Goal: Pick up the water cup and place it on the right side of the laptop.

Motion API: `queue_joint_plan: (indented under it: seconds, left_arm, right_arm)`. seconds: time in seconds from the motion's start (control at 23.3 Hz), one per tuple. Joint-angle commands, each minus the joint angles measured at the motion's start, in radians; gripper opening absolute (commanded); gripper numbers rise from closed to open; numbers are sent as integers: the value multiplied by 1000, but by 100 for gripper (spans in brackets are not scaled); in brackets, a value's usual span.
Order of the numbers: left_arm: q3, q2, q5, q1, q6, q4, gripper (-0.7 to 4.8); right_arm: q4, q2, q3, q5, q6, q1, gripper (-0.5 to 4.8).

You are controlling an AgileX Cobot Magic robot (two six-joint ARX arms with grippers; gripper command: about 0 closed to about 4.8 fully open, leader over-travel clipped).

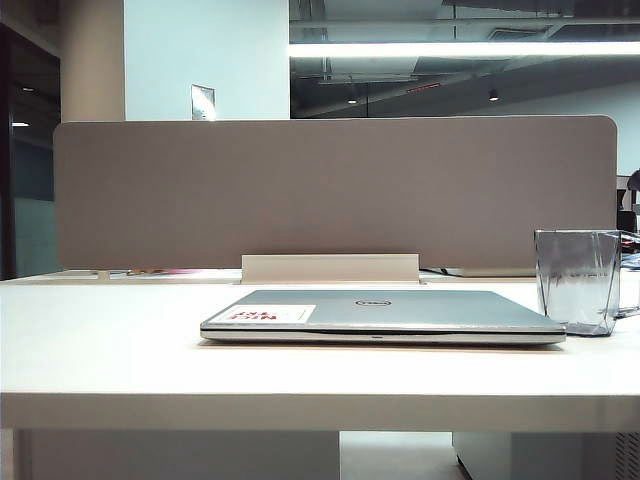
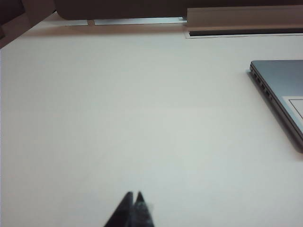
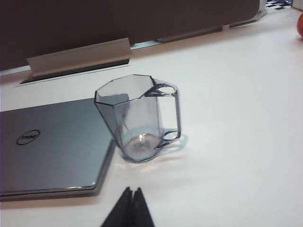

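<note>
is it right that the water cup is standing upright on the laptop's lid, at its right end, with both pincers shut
Not quite. The water cup stands upright on the table beside the laptop's right end, not on its lid; the right wrist view shows this. The left pincer and right pincer are indeed shut.

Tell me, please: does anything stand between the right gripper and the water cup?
No, nothing visible does. In the right wrist view only bare table lies between the shut right gripper and the water cup, which stands upright beside the laptop.

Bright ceiling strip light (image 1: 465,48) washes the white table (image 1: 100,340) pale; both wrist views look soft.
</note>
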Motion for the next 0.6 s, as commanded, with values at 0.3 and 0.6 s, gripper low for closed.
queue_joint_plan:
  seconds: [0.3, 0.6]
  left_arm:
    - [2, 1, -3, -1, 4, 193, -6]
    - [2, 1, 2, -1, 0, 281, -6]
  right_arm:
    - [44, -2, -6, 100, -34, -1, -8]
    - [83, -2, -6, 28, -34, -1, -9]
